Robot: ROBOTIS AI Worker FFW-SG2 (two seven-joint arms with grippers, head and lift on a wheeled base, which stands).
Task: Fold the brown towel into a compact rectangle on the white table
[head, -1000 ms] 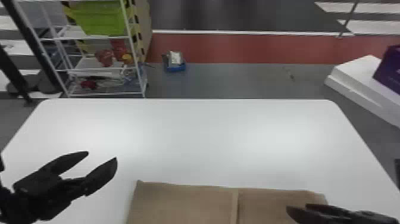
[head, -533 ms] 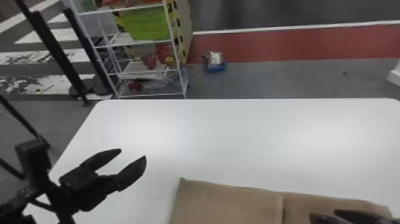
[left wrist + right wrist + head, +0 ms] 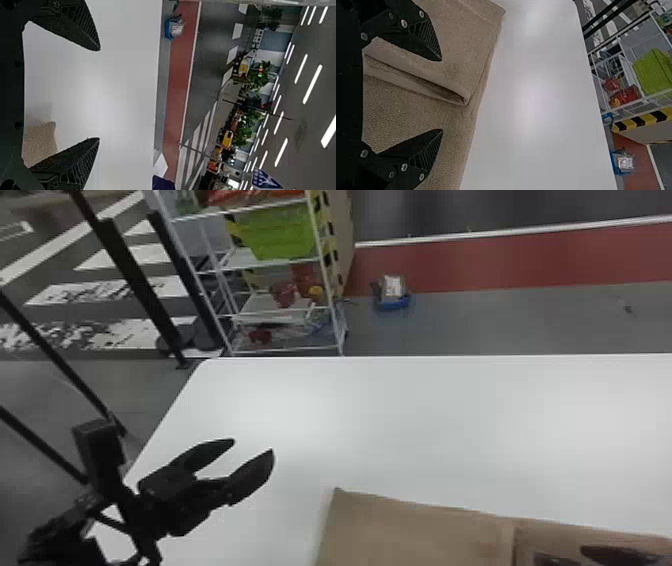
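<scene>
In the head view my left gripper (image 3: pixel 253 445) stands open above the table's left part, left of the brown towel (image 3: pixel 410 530). My right gripper (image 3: pixel 565 554) is at the bottom right, over the towel. Open fingers of my left gripper (image 3: pixel 99 94) frame bare white table (image 3: pixel 126 95) in the left wrist view, with a towel corner (image 3: pixel 39 140) near one finger. In the right wrist view the right gripper (image 3: pixel 442 95) is open above the towel (image 3: pixel 415 114), where a folded layer ends in a rolled edge between the fingers; it grips nothing.
Beyond the table's far left corner stands a white wire rack (image 3: pixel 280 310) with a green bin (image 3: pixel 285 232). A small blue container (image 3: pixel 392 297) lies on the floor behind the table. Black posts (image 3: pixel 135 285) rise at the left.
The head view has swung left, so table, towel and rack sit farther right in it. Between the left gripper and the towel, little change is visible; both grippers remain apart from any grip.
</scene>
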